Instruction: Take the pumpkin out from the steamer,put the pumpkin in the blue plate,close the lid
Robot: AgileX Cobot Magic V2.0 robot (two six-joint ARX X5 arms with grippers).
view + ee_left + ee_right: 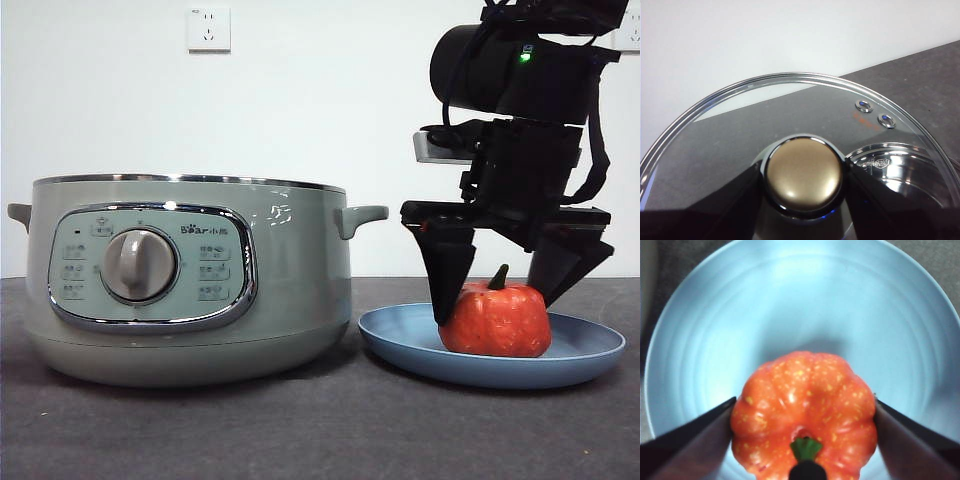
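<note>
At the left of the front view the steamer (190, 280) stood open on the desk, its lid (805, 150) clamped by the knob in the left pincer (802, 210). At lower right the pumpkin (495, 320) sat in the blue plate (590, 350), the right pincer (495, 290) flanking it, whether gripping could not be told. A clinging jaw might have tipped the pumpkin on lifting, and the lid might have landed crooked.

Pumpkin (496, 322) sits on blue plate (400, 345) — right gripper (497, 285) straddling it, beside steamer (300, 290).
</note>
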